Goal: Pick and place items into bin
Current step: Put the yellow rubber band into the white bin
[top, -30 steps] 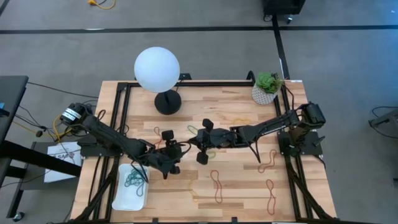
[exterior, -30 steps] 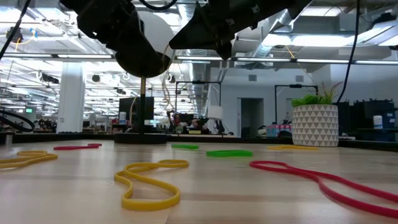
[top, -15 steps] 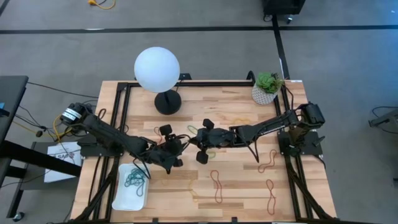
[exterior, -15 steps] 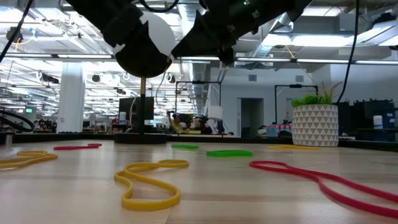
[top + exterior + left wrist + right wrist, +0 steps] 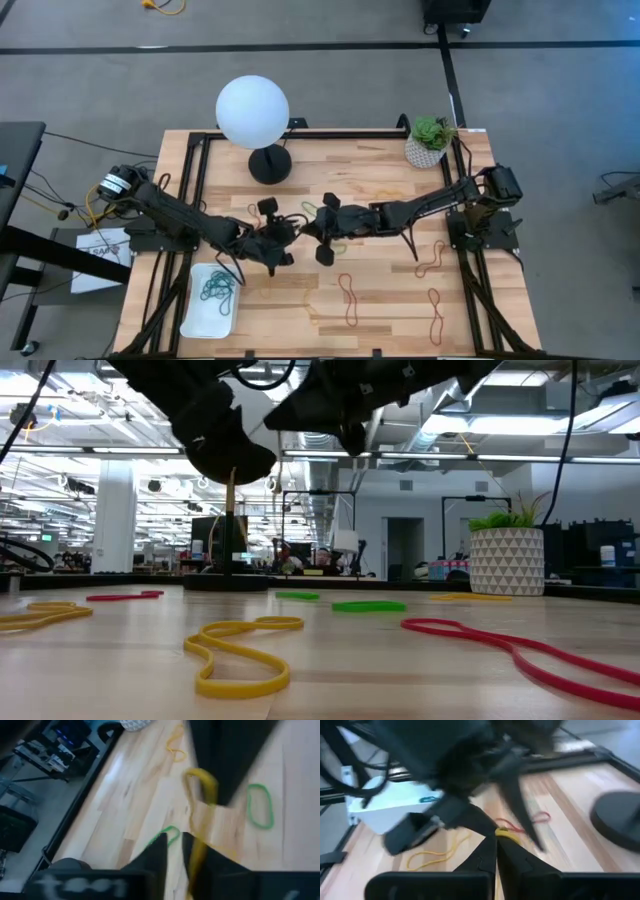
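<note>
While both grippers met mid-table, left gripper (image 5: 278, 240) was closing on the one yellow band (image 5: 507, 834) right gripper pinched.

Table (image 5: 400, 330): 1.
Arms: 2, the left arm (image 5: 180, 215) and the right arm (image 5: 430, 203).
Grippers: 2, the left gripper (image 5: 275, 240) and the right gripper (image 5: 322, 228).
White bin (image 5: 195, 318): 1, holding a tangle of bands (image 5: 215, 290) too knotted to count.
Globe lamp (image 5: 252, 110): 1.
Potted plant (image 5: 430, 140): 1.
Red rubber bands, right half of the table: 3 (image 5: 350, 298) (image 5: 435, 310) (image 5: 430, 258).
Yellow bands, low view, near: 2 (image 5: 245, 655) (image 5: 40, 616).
Green bands, low view: 2 (image 5: 368, 606) (image 5: 298, 596).
</note>
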Controlling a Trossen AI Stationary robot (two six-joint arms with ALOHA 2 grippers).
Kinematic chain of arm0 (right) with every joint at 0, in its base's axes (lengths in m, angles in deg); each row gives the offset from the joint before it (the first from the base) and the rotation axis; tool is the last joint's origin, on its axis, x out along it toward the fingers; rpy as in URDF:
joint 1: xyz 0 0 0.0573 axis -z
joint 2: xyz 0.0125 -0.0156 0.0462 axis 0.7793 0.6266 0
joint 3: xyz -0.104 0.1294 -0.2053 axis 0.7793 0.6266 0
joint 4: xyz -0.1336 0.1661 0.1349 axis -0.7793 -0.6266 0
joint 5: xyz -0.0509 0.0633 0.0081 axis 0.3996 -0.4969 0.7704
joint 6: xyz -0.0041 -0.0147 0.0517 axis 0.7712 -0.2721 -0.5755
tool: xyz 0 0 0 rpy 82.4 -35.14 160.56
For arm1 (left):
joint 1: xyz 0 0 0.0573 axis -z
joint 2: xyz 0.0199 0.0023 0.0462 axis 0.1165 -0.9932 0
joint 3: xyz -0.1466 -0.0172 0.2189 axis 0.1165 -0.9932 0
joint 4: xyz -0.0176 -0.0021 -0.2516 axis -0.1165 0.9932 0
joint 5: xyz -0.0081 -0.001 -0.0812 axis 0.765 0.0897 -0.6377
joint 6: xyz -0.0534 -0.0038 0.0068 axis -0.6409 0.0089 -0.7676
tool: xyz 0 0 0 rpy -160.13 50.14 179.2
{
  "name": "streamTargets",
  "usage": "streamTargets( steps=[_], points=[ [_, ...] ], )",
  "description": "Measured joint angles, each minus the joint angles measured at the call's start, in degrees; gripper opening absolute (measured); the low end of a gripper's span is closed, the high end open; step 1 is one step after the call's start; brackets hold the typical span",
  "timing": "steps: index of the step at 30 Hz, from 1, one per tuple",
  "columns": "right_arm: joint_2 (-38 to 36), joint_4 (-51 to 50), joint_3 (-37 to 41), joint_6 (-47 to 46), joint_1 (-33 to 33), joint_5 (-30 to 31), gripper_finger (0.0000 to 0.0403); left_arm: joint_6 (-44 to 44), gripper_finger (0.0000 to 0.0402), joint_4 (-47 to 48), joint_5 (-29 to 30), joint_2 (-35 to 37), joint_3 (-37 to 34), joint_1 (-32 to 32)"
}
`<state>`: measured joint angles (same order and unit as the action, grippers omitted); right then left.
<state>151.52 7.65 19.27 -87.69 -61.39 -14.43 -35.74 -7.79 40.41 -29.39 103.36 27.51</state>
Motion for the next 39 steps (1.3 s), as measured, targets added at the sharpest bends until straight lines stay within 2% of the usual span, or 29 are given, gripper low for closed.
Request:
streamTargets(
  steps=[3, 11, 17, 19, 21, 26, 29, 31, 34, 39],
  points=[
    [0.0, -4.6, 0.0, -1.4, 0.2, 1.1, 0.0024, 0.0, 0.0008, 2.4, -1.0, 0.0, 0.0, 0.5],
    [0.0, -16.9, 0.0, -10.7, -0.3, 1.2, 0.0091, -5.0, 0.0002, 12.9, -1.1, 1.5, 0.0, 4.2],
    [0.0, -25.0, 0.0, -16.4, -2.6, 0.9, 0.0108, -18.7, 0.0000, 34.8, -2.3, 8.5, 4.2, 11.8],
    [0.0, -26.1, 0.0, -17.2, -3.5, 0.9, 0.0108, -23.2, 0.0000, 42.3, -6.1, 11.1, 6.7, 14.8],
    [0.0, -26.1, 0.0, -17.3, -4.3, 0.9, 0.0108, -25.8, 0.0000, 47.4, -12.4, 13.5, 9.1, 17.4],
    [0.0, -25.3, 0.0, -17.3, -5.6, 0.9, 0.0108, -28.8, 0.0000, 51.4, -36.6, 18.7, 11.5, 21.6],
    [0.0, -25.3, 0.0, -17.3, -5.5, 0.9, 0.0108, -34.1, 0.0000, 51.4, -46.9, 20.2, 11.0, 23.5],
    [0.0, -25.4, 0.0, -17.3, -5.4, 1.0, 0.0108, -39.4, 0.0000, 51.6, -49.2, 20.0, 11.0, 24.7],
    [0.0, -25.4, 0.0, -17.3, -5.4, 1.1, 0.0108, -47.6, 0.0000, 51.7, -49.5, 19.5, 11.0, 27.0],
    [0.0, -25.5, 0.0, -17.0, -5.4, 1.0, 0.0108, -53.1, 0.0000, 51.7, -53.9, 17.5, 10.9, 29.8]
  ],
)
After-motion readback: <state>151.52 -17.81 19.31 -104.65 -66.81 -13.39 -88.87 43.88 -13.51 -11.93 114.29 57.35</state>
